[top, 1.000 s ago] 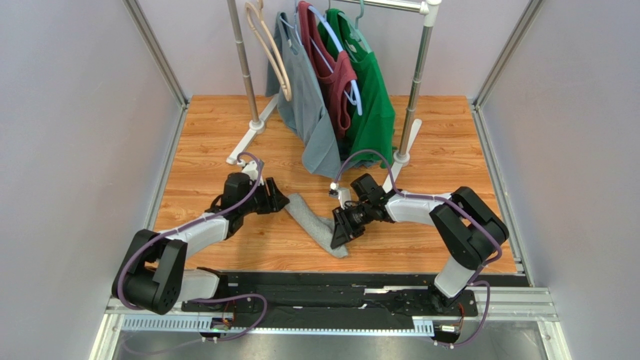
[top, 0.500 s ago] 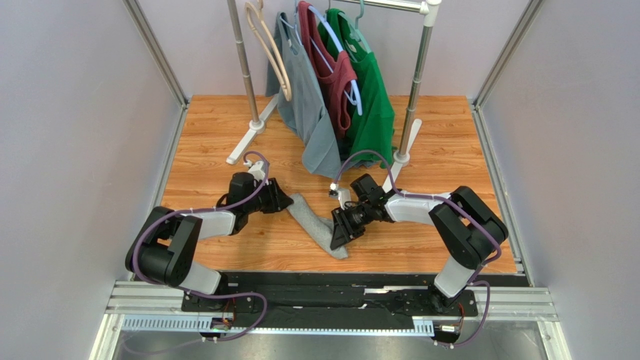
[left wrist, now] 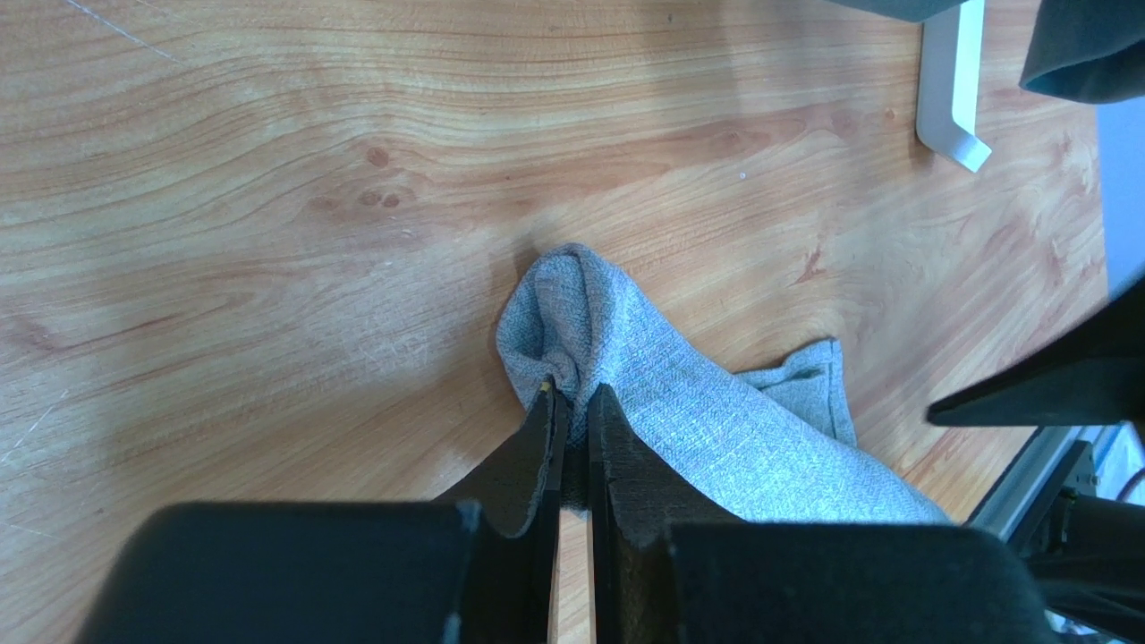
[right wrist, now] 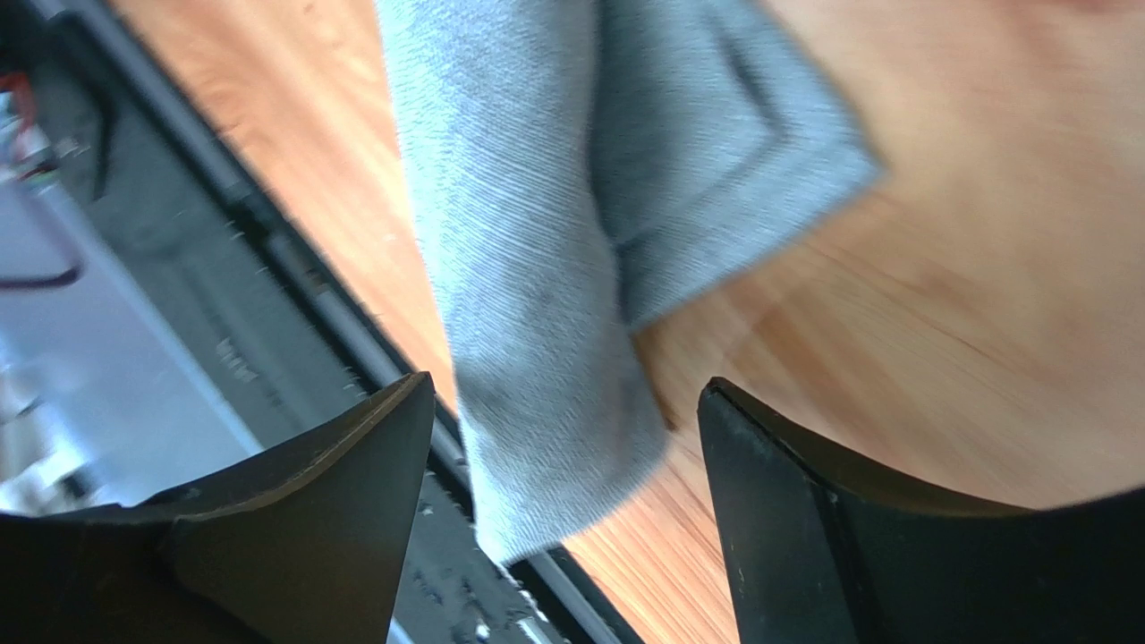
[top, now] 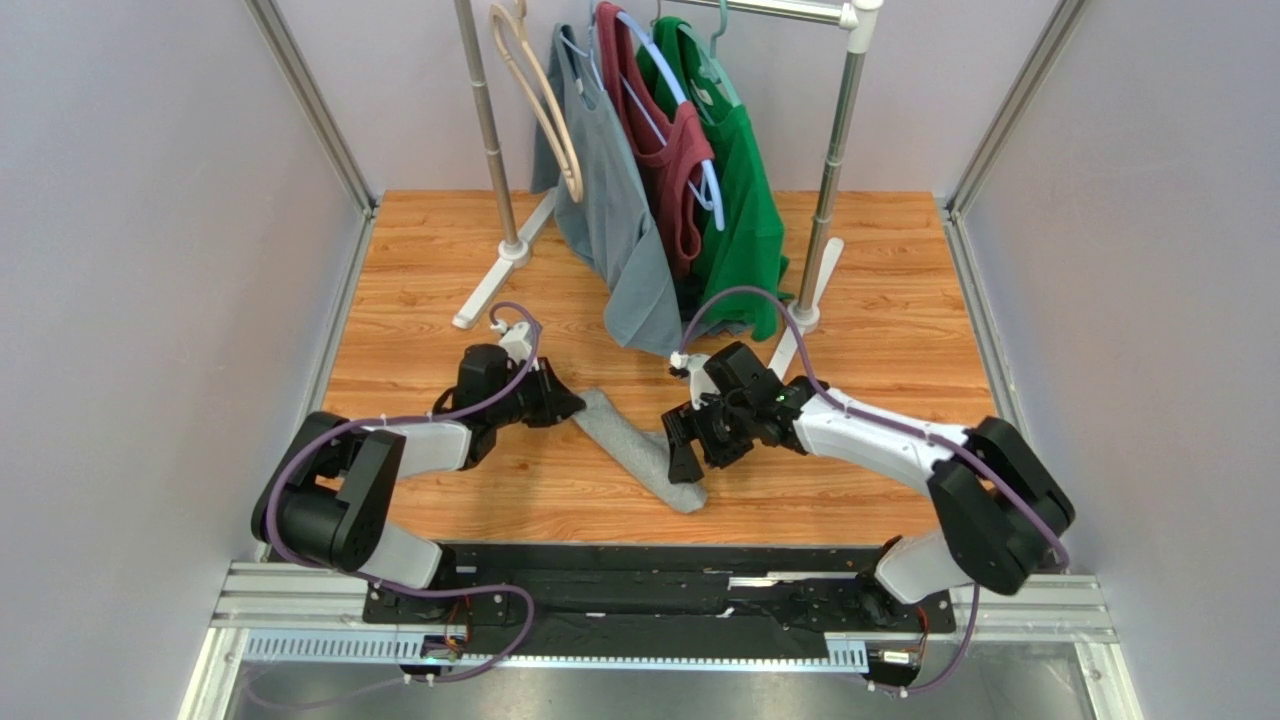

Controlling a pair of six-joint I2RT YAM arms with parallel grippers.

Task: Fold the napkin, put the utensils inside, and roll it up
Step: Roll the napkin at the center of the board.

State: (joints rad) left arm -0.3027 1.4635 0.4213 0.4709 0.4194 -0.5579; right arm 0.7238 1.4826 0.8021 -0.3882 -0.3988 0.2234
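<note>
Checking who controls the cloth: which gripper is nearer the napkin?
Left. The left gripper is pinched shut on the far, bunched end of the napkin, touching it. The right gripper hangs open over the near end, and contact there cannot be seen.

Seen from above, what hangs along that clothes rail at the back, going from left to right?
Bare beige hanger → grey shirt → maroon shirt → green shirt.

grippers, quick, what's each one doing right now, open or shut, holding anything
left gripper: closed, pinching the rolled end of the napkin
right gripper: open above the napkin, holding nothing
</note>
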